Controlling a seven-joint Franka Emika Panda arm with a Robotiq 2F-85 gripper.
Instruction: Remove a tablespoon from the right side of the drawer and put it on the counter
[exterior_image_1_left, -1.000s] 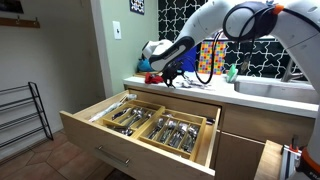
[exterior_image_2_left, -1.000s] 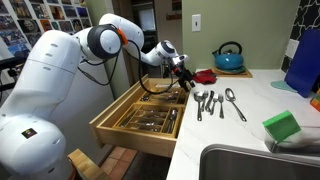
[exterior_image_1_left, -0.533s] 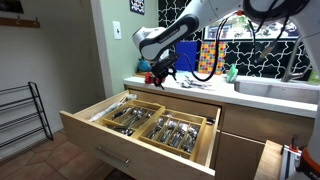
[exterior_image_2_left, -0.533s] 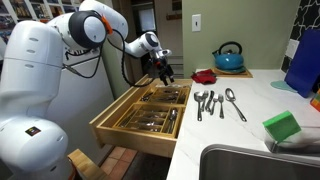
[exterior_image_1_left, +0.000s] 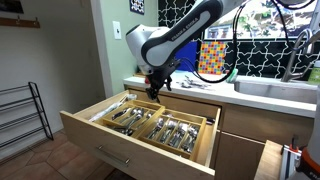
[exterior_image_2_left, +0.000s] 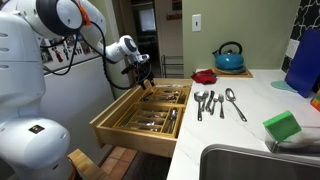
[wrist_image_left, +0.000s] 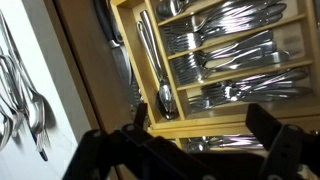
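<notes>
Swinging back off the counter (exterior_image_2_left: 235, 118), my gripper (exterior_image_2_left: 143, 80) now hovers released, nothing held, with the drawer (exterior_image_2_left: 140, 118) below my fingers for another spoon.

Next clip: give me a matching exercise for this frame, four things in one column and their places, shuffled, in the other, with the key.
Things:
1. blue kettle
2. row of loose metal utensils
3. green block-shaped sponge
4. robot gripper

Places:
A. on the whitish counter just beside the open light-wood drawer
B. above the far end of the drawer, holding nothing visible
C. at the back of the counter, against the wall
D. near the sink rim

Pairs: 1-C, 2-A, 3-D, 4-B
</notes>
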